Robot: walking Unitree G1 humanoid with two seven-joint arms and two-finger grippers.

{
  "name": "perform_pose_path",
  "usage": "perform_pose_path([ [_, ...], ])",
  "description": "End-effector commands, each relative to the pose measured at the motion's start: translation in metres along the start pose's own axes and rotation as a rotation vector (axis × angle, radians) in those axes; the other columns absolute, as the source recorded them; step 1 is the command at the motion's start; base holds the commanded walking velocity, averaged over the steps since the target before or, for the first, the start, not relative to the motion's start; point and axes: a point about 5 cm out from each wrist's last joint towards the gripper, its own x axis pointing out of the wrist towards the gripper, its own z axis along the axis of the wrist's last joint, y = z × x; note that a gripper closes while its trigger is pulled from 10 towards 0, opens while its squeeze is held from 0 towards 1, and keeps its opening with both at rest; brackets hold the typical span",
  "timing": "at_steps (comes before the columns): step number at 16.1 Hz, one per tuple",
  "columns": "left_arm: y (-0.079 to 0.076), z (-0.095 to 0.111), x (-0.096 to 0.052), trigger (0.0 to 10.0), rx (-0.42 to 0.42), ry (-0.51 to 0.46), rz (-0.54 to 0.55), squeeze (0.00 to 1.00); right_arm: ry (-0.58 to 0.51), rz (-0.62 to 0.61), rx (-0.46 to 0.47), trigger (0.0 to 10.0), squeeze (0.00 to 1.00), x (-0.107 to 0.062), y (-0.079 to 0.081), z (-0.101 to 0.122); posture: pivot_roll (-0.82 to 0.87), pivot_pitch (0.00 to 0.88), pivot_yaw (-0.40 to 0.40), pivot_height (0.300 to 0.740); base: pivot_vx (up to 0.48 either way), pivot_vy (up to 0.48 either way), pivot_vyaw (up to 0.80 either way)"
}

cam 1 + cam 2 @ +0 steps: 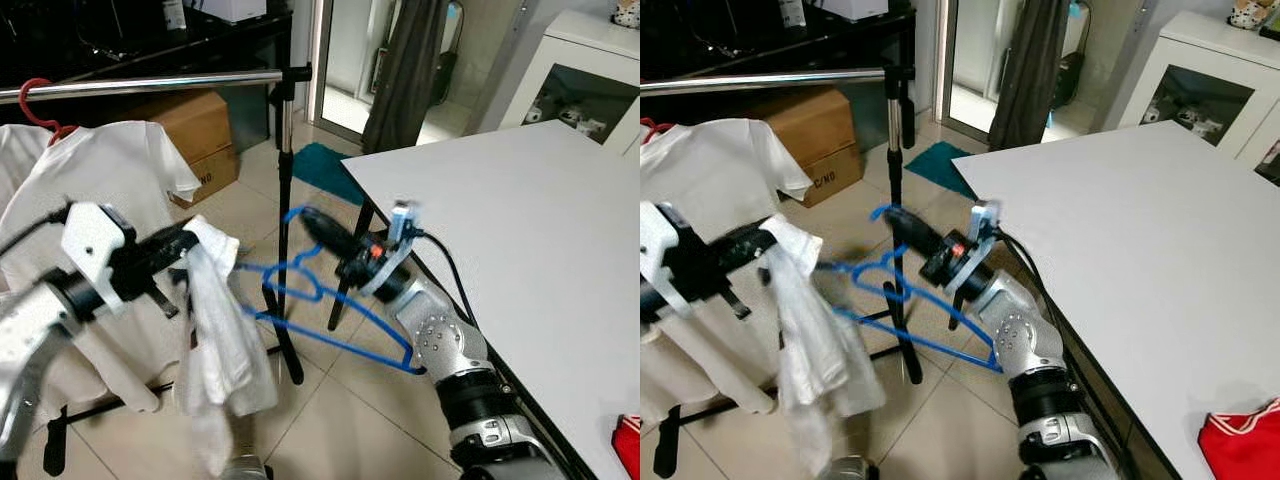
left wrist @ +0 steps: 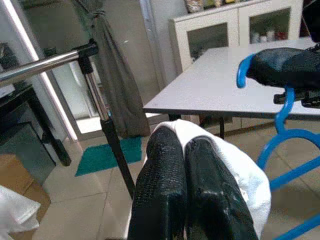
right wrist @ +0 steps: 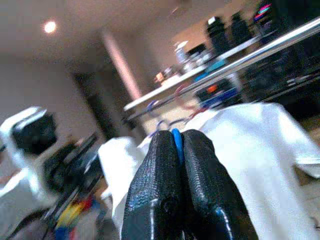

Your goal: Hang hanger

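Hanger (image 1: pixel 330 318), blue, sits pinched at its hook in your right gripper (image 1: pixel 312 222); your left gripper (image 1: pixel 192 238), beside it, is clamped on white cloth (image 1: pixel 222 340) below the rail (image 1: pixel 150 84).

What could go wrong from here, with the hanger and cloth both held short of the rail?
The white garment hangs loose from the left gripper, apparently not threaded on the blue hanger, so it may slip off. The right gripper pinches the hanger near its hook, which could twist. The rail sits well above both grippers, beside a hung shirt that could snag.
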Motion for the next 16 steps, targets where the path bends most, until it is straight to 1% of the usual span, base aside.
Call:
perform_pose_path([
  [1, 0.006, 0.009, -0.004, 10.0, 0.016, -0.010, -0.014, 0.00, 0.038, 0.017, -0.029, 10.0, 0.00, -0.003, -0.004, 0.002, 0.16, 0.000, -0.034, 0.740, 0.000, 0.000, 0.00],
  [3, 0.008, 0.012, -0.007, 10.0, 0.006, -0.003, -0.039, 0.00, 0.060, -0.002, -0.062, 10.0, 0.00, -0.007, -0.011, 0.006, 0.16, 0.000, -0.033, 0.740, 0.000, 0.000, 0.00],
  [5, 0.004, 0.017, -0.010, 10.0, -0.016, -0.002, -0.088, 0.00, 0.085, -0.065, -0.118, 10.0, 0.00, -0.015, -0.025, 0.017, 0.17, 0.000, -0.032, 0.740, 0.000, 0.000, 0.00],
  [7, -0.002, 0.020, -0.011, 10.0, -0.046, -0.010, -0.139, 0.00, 0.094, -0.113, -0.157, 10.0, 0.00, -0.021, -0.034, 0.026, 0.17, 0.000, -0.033, 0.740, 0.000, 0.000, 0.00],
  [8, -0.010, 0.021, -0.010, 10.0, -0.077, -0.015, -0.187, 0.00, 0.089, -0.153, -0.180, 10.0, 0.00, -0.025, -0.040, 0.033, 0.18, 0.000, -0.035, 0.740, 0.000, 0.000, 0.00],
  [10, -0.017, 0.018, -0.009, 10.0, -0.093, 0.004, -0.230, 0.00, 0.086, -0.176, -0.197, 10.0, 0.00, -0.027, -0.044, 0.039, 0.18, 0.000, -0.036, 0.740, 0.000, 0.000, 0.00],
  [12, -0.024, 0.014, -0.011, 10.0, -0.103, 0.033, -0.273, 0.00, 0.100, -0.185, -0.225, 10.0, 0.00, -0.033, -0.048, 0.047, 0.18, 0.000, -0.036, 0.740, 0.000, 0.000, 0.00],
  [13, -0.028, 0.011, -0.016, 10.0, -0.115, 0.072, -0.307, 0.00, 0.134, -0.176, -0.259, 10.0, 0.00, -0.043, -0.052, 0.059, 0.18, 0.000, -0.035, 0.740, 0.000, 0.000, 0.00],
  [16, -0.026, 0.009, -0.025, 10.0, -0.114, 0.123, -0.318, 0.00, 0.220, -0.116, -0.284, 10.0, 0.00, -0.060, -0.053, 0.075, 0.19, 0.000, -0.035, 0.740, 0.000, 0.000, 0.00],
])
